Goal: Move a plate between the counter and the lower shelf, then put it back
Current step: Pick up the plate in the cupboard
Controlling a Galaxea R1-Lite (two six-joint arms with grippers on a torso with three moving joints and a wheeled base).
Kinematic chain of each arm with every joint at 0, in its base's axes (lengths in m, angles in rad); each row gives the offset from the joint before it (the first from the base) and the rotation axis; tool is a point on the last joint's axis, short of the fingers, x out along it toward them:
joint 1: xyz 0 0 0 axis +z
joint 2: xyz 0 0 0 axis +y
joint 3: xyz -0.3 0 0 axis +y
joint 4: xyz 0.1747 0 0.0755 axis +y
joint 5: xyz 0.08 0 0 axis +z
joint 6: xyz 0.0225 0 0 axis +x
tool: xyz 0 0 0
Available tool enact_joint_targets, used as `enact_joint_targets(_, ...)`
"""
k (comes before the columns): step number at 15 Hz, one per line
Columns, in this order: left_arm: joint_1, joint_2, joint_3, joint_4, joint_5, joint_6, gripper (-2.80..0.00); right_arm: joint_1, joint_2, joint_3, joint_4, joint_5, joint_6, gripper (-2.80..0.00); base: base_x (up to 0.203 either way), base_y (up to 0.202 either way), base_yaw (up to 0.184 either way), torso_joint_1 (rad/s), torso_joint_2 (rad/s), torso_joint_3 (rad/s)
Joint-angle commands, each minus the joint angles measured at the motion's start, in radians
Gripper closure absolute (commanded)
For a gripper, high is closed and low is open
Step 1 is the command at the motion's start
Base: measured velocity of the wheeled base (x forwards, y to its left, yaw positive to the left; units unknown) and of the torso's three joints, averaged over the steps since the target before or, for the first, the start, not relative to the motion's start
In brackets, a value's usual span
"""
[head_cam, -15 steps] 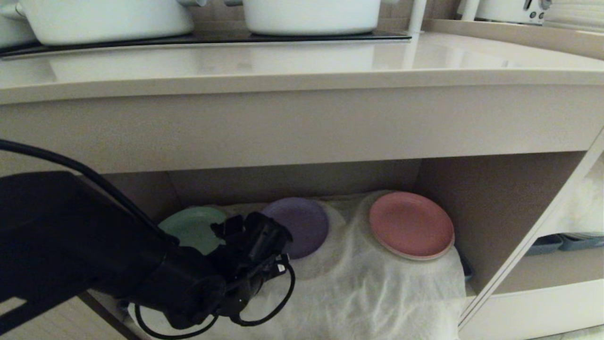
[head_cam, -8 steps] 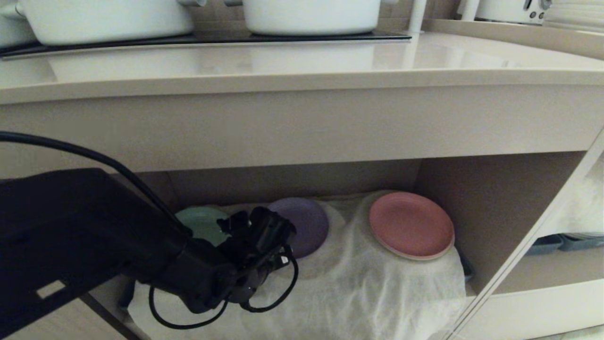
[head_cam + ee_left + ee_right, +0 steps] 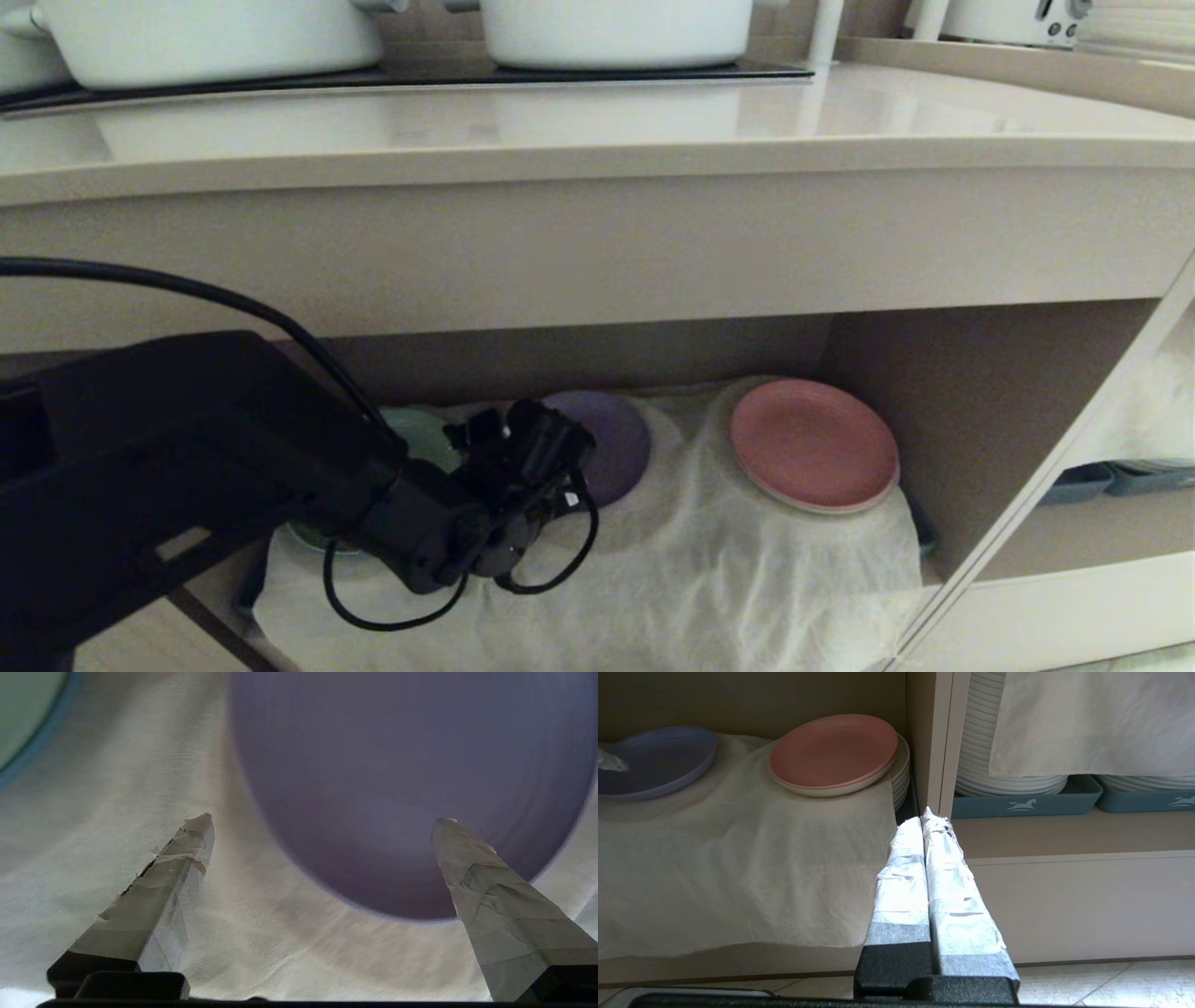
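Beige surface [image 3: 597, 121] above, white pots [image 3: 616, 28] on its hob. Lower shelf [image 3: 980, 411] beneath, draped in white cloth [image 3: 728, 579]. Purple plate [image 3: 611, 443] at far middle, between green plate [image 3: 425, 437] left and pink plate [image 3: 812, 443] right. Left claw [image 3: 322, 826] released, straddling purple rim. Right claw [image 3: 923, 819] clenched, parked near, right.

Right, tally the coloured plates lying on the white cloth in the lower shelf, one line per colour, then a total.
Green plate: 1
Purple plate: 1
Pink plate: 1
Total: 3
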Motion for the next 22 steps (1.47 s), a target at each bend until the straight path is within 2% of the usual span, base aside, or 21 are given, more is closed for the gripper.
enact_joint_targets(1, 0.001, 0.023, -0.017, -0.003, -0.002, -0.005, -2.80, 0.000, 0.001, 0.000, 0.000, 0.001, 0.000, 0.00, 0.000, 0.000, 0.000, 0.000, 0.00, 0.000)
enact_joint_targets(15, -0.001, 0.075, -0.046, -0.009, -0.010, -0.028, -2.80, 0.000, 0.001, 0.000, 0.000, 0.001, 0.000, 0.00, 0.000, 0.000, 0.000, 0.000, 0.00, 0.000)
enact_joint_targets(16, -0.001, 0.078, -0.046, -0.010, -0.010, -0.028, 0.00, 0.000, 0.001, 0.000, 0.000, 0.001, -0.001, 0.00, 0.000, 0.000, 0.000, 0.000, 0.00, 0.000)
enact_joint_targets(22, 0.001, 0.076, -0.053, -0.010, -0.009, -0.028, 0.00, 0.000, 0.001, 0.000, 0.000, 0.001, 0.000, 0.00, 0.000, 0.000, 0.000, 0.000, 0.00, 0.000)
